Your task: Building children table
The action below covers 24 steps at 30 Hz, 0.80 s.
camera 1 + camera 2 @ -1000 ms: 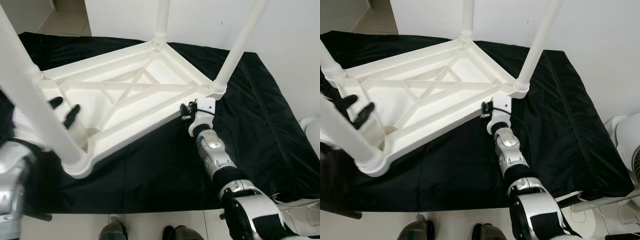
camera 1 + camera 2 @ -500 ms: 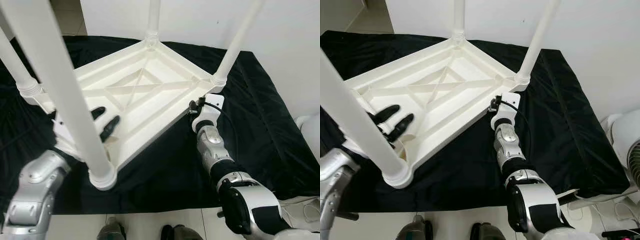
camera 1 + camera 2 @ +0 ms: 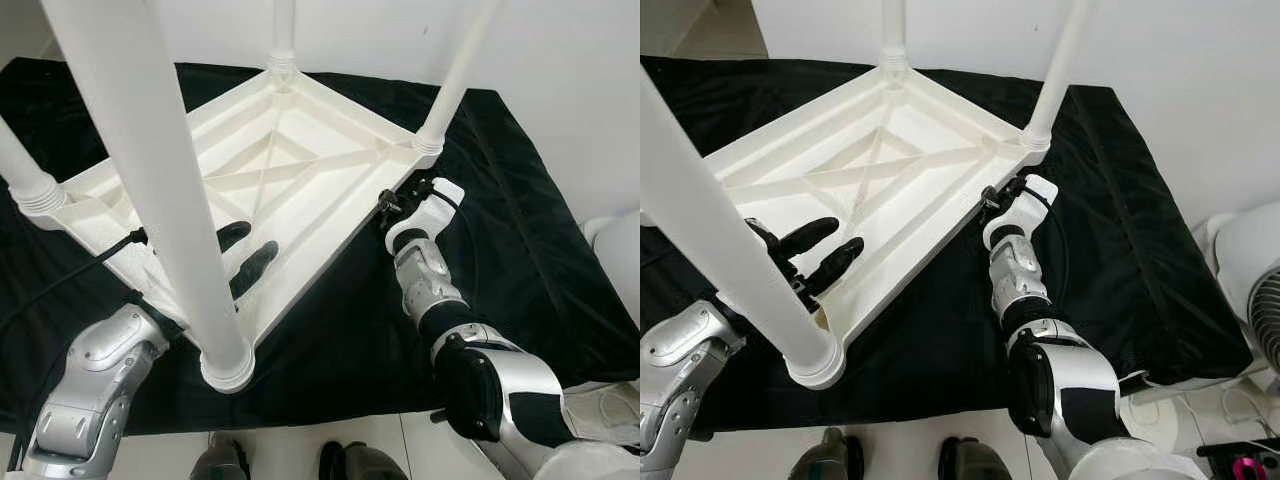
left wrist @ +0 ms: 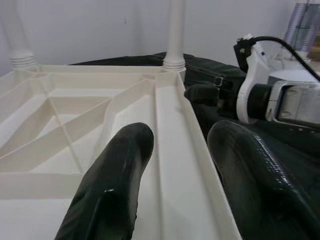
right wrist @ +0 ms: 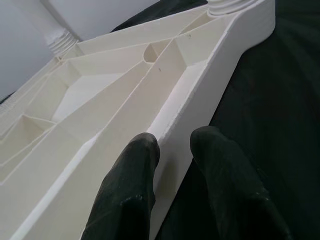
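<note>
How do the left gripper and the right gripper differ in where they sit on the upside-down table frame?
The left gripper reaches over the near rim beside the closest leg, while the right gripper meets the frame's right-hand rim, short of the far right leg. The left gripper's fingers spread wide; the right gripper's sit closer together. Only the right gripper straddles the white rim, one finger inside and one outside.

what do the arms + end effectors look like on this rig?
Both arms are jointed silver-grey metal shells with black bands at the joints. The right end effector sits on a white wrist block with a thin black cable looping over it. The left end effector has two long, glossy black rounded fingers; a black cable runs along that arm.
</note>
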### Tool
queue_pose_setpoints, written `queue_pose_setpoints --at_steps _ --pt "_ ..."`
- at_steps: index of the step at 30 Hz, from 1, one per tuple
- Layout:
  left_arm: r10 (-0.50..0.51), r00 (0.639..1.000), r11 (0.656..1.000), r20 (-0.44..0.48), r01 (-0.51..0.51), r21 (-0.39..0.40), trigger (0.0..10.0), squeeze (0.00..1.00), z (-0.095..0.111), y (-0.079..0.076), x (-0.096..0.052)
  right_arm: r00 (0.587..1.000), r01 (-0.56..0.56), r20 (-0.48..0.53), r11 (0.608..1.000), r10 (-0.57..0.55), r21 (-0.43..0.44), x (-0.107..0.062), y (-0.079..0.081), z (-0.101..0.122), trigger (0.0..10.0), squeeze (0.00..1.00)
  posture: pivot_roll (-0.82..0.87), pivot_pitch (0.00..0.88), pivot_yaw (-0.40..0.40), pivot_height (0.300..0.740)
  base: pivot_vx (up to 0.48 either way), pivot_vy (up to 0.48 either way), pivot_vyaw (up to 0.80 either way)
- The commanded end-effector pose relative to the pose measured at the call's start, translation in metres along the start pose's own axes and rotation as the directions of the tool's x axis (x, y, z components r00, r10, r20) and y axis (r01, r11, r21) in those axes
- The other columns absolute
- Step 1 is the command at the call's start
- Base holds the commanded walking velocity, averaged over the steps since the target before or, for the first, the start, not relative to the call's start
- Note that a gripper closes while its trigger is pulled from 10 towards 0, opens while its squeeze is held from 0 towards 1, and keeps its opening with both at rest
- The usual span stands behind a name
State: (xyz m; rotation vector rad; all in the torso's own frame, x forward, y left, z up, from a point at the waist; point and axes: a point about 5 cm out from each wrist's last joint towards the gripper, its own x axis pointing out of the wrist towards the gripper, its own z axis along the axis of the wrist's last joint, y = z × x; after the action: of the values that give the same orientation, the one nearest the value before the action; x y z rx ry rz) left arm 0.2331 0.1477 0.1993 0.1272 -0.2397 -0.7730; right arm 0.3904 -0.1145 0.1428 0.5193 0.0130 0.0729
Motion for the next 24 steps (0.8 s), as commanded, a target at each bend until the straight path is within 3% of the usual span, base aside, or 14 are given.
queue_pose_setpoints --at_steps 1,3,13,20,24 --pt "-0.093 0.996 0.996 0.017 0.093 -0.007 10.0 0.0 0.004 -0.01 0.003 0.994 -0.036 -0.104 0.999 0.039 0.035 -0.003 0.008 -0.019 10.0 0.0 0.14 0.178 -0.068 0.74 0.0 0.0 0.0" --pt "-0.105 0.994 0.994 0.036 0.105 -0.012 10.0 0.0 0.01 -0.014 0.006 0.984 -0.117 -0.125 0.991 0.125 0.066 -0.001 0.017 -0.019 10.0 0.0 0.14 0.184 -0.067 0.74 0.0 0.0 0.0" --pt "-0.155 0.986 0.987 0.066 0.157 -0.028 10.0 0.0 0.022 -0.025 0.01 0.95 -0.249 -0.168 0.962 0.265 0.108 0.002 0.029 -0.017 10.0 0.0 0.15 0.192 -0.058 0.74 0.0 0.0 0.0" --pt "-0.174 0.982 0.984 0.079 0.177 -0.032 10.0 0.0 0.028 -0.032 0.013 0.927 -0.299 -0.213 0.951 0.308 0.074 0.004 0.035 -0.015 10.0 0.0 0.15 0.194 -0.043 0.74 0.0 0.0 0.0" --pt "-0.169 0.981 0.984 0.096 0.173 -0.032 10.0 0.0 0.034 -0.036 0.017 0.905 -0.366 -0.233 0.931 0.357 0.002 0.006 0.046 -0.013 10.0 0.0 0.15 0.194 -0.035 0.74 0.0 0.0 0.0"
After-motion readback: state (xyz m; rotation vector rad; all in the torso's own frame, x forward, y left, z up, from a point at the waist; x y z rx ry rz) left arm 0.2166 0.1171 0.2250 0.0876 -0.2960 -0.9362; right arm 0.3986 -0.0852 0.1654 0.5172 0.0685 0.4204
